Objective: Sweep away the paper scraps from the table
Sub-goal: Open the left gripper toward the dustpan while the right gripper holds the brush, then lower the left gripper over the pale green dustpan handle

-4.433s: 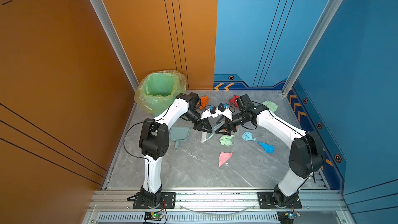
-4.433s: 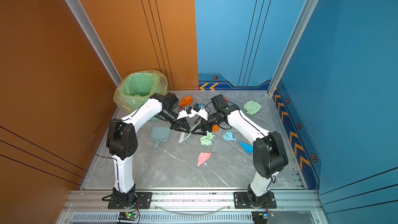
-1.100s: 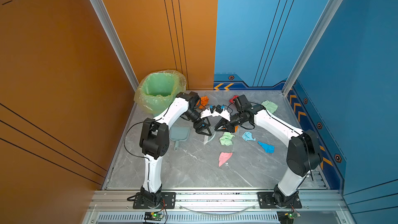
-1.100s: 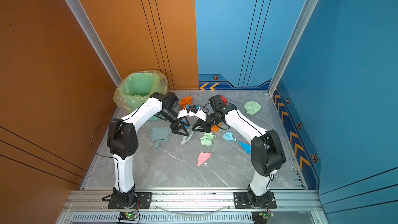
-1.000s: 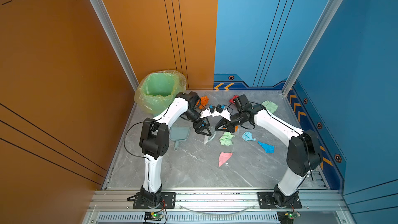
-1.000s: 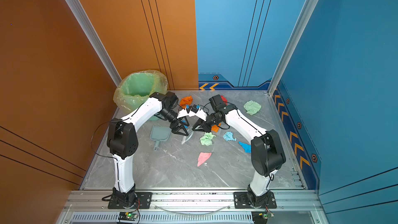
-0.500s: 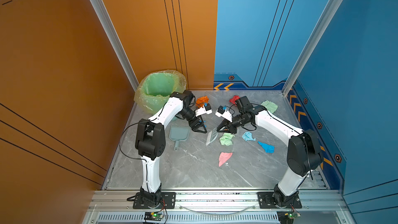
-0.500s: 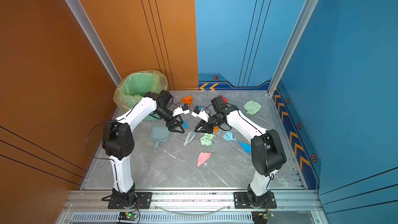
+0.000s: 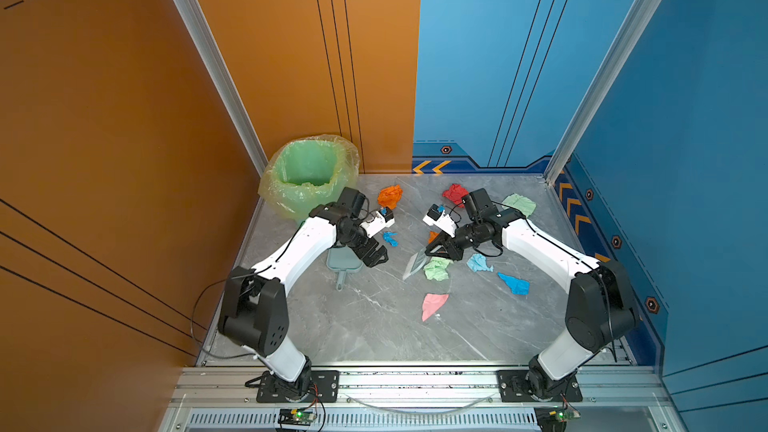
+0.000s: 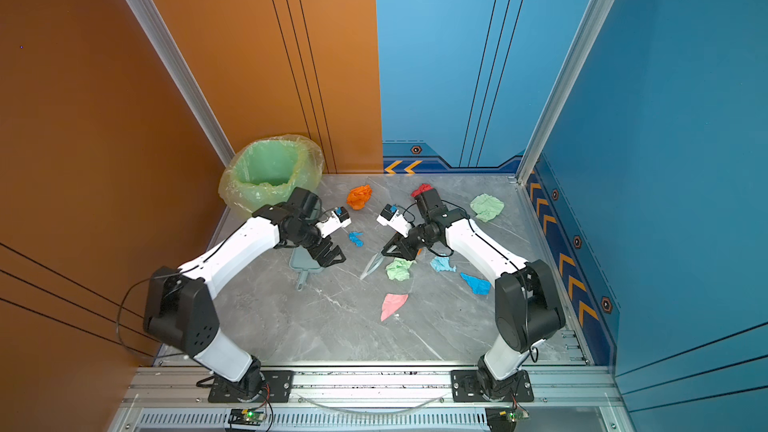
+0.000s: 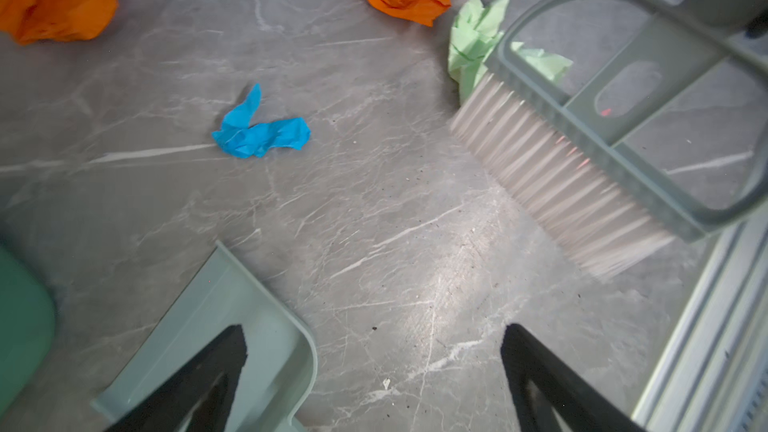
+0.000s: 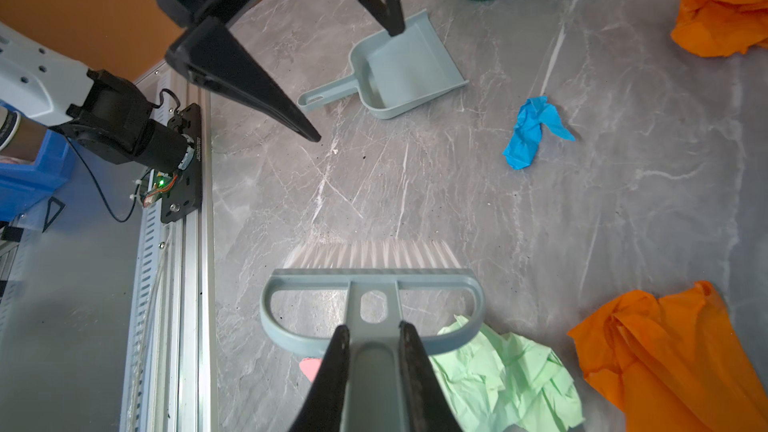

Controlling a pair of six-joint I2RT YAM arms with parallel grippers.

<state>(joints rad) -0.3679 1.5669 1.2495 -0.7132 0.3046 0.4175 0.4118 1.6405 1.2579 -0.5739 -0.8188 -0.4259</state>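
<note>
On the grey marble tabletop [image 9: 374, 338], 9 paper scraps [image 9: 437, 270] lie loose in a top view, all outside the dustpan [image 9: 344, 263] and the lined bin [image 9: 286, 197] in the far left corner. Farthest back sit an orange ball [image 9: 390, 196], a red ball [image 9: 455, 193] and a flat pale green piece [image 9: 518, 203]. A small blue twist [image 11: 259, 135] lies between the 2 arms, near the dustpan's open mouth. Right of the middle lie a crumpled green wad [image 10: 399, 270], a pale blue piece [image 10: 442, 264], a darker blue piece [image 10: 476, 284] and, farthest forward, a pink piece [image 10: 392, 305]. A small orange scrap [image 9: 433, 236] shows partly behind the right gripper [image 9: 432, 250].

That right gripper is clamped on the handle of the pale blue brush [image 12: 370, 284], whose bristles point down at the tabletop. They are blurred, so whether they touch the surface cannot be told. The green wad lies against 1 corner of the brush head.

The left gripper [image 9: 376, 260] has its jaws spread wide with nothing between them. It hangs over the dustpan's right side, 1 finger [image 12: 382, 6] above the pan's tray and the other over bare tabletop; contact with the pan cannot be made out. The dustpan lies flat, its handle pointing toward the front.
</note>
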